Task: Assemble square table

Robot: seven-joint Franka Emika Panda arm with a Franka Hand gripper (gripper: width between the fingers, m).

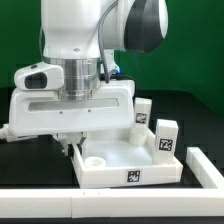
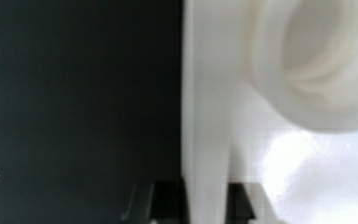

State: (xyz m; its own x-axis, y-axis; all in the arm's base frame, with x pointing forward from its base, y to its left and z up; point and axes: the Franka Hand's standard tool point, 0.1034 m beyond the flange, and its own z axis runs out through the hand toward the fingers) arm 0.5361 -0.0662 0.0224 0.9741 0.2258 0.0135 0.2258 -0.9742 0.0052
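The top (image 1: 112, 181) lies flat on the black table (image 1: 25, 170), just behind the white rail (image 1: 100, 205) along its near edge. Two legs (image 1: 143, 110) stand upright in the top's near and far corners on the exterior view's right. The gripper (image 1: 72, 140) sits on the rim at the exterior view's left, its fingers (image 2: 158, 200) pinched together on that thin wall beside a corner socket (image 2: 327, 60).

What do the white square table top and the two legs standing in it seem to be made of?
Table top: probably moulded white plastic, smooth and slightly glossy; uniform colour, rounded socket edges, soft highlights. Two legs: seemingly the same white plastic, more matte; their black-and-white tags look like printed stickers, though that is uncertain.
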